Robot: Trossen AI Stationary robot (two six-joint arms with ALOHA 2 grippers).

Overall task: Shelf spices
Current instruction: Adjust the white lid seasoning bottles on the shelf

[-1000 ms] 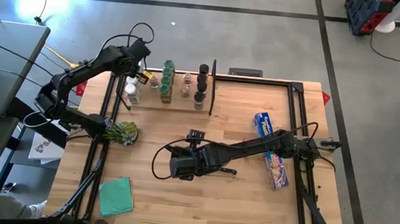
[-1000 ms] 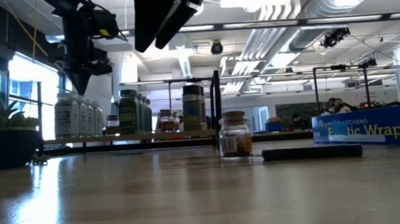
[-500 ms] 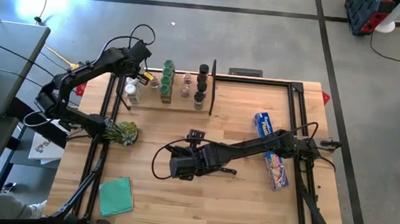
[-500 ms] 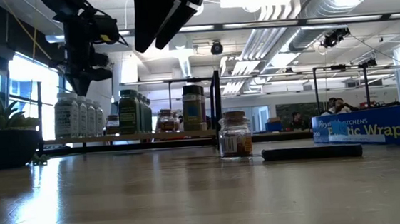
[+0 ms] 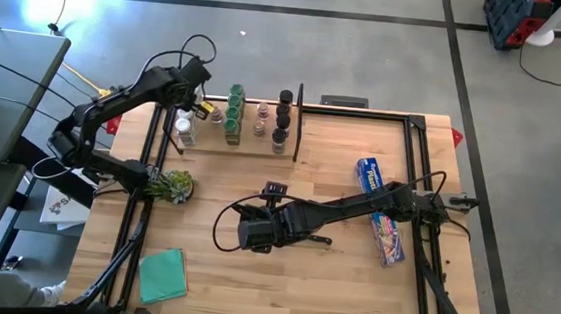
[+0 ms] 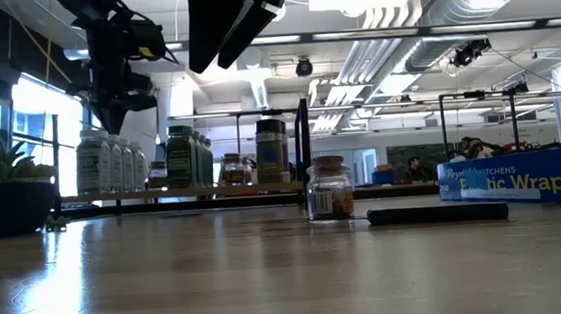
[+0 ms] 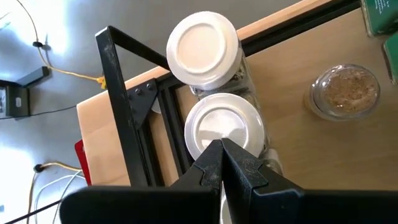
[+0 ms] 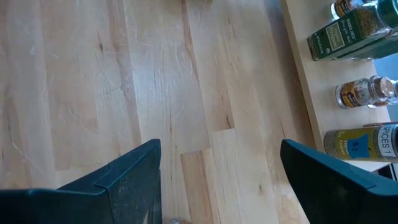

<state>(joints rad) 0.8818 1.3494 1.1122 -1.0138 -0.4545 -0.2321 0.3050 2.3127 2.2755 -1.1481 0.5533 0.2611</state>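
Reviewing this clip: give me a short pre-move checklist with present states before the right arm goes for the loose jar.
1. Right gripper fingers open and empty: ok.
2. Loose spice jar upright on the table, off the shelf: ok.
3. Jar lined up between the right fingers: cannot tell; it does not show clearly in the right wrist view.
4. Left gripper shut, empty, hanging above the white-capped jars at the shelf's end, away from the loose jar: ok.
5. Dark knife lies close beside the jar: not ok, could be bumped.
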